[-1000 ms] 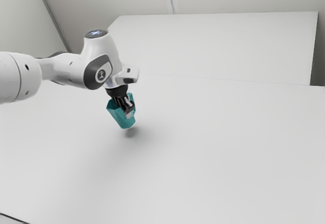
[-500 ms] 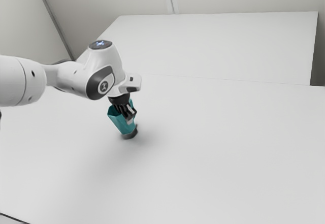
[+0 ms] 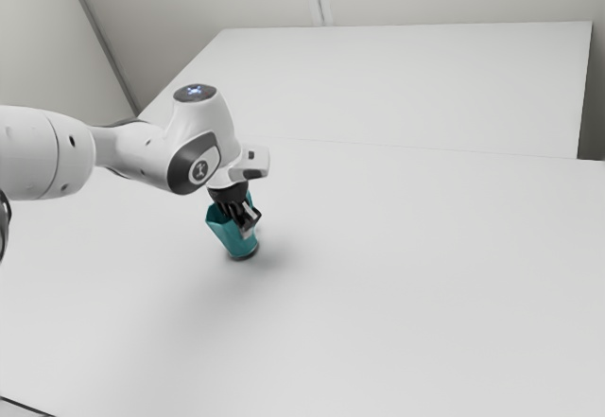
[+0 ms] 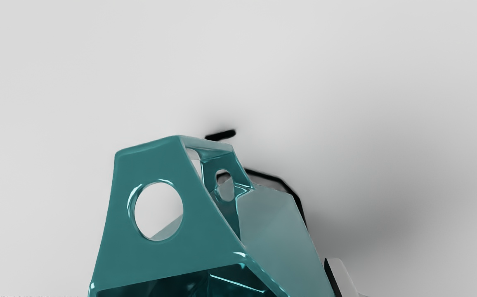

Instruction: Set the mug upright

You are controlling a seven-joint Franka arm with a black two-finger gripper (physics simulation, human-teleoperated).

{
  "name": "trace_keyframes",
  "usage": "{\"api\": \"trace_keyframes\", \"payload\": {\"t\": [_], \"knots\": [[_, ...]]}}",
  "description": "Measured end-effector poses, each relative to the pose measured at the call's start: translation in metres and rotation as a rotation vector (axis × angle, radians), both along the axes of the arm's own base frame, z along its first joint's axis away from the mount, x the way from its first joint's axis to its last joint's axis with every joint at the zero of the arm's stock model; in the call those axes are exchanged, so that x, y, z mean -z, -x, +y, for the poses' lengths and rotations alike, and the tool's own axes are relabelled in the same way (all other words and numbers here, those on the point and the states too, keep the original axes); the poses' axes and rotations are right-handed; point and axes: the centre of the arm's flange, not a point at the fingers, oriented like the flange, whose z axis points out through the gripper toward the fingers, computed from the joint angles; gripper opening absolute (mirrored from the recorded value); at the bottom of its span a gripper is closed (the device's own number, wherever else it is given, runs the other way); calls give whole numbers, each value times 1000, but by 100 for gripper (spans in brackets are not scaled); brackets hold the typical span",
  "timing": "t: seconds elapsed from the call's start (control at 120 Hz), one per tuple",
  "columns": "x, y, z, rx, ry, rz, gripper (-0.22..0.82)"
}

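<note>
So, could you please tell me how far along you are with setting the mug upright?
Already done, it seems: the mug has its opening mostly upward and its base low, at or just above the table. In hand: my gripper grips the mug, which leans toward the exterior view's left. Left to do: straighten it, seat its base flat, let go and back away.

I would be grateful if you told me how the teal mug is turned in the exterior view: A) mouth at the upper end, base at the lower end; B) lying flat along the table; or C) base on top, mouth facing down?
A: in the exterior view the mug has its open mouth up beside the pincer, with its base below.
</note>
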Motion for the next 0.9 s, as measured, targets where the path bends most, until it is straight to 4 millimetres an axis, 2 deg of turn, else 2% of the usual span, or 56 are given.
{"api": "trace_keyframes", "payload": {"t": [0.167, 0.575, 0.708, 0.9], "knots": [[1, 0, 0, -9, 2, 0, -11], [-6, 0, 0, -17, 5, -11, 11], [-22, 1, 1, -18, 5, -34, 15], [-67, 7, 0, -20, 7, -102, 17]]}}
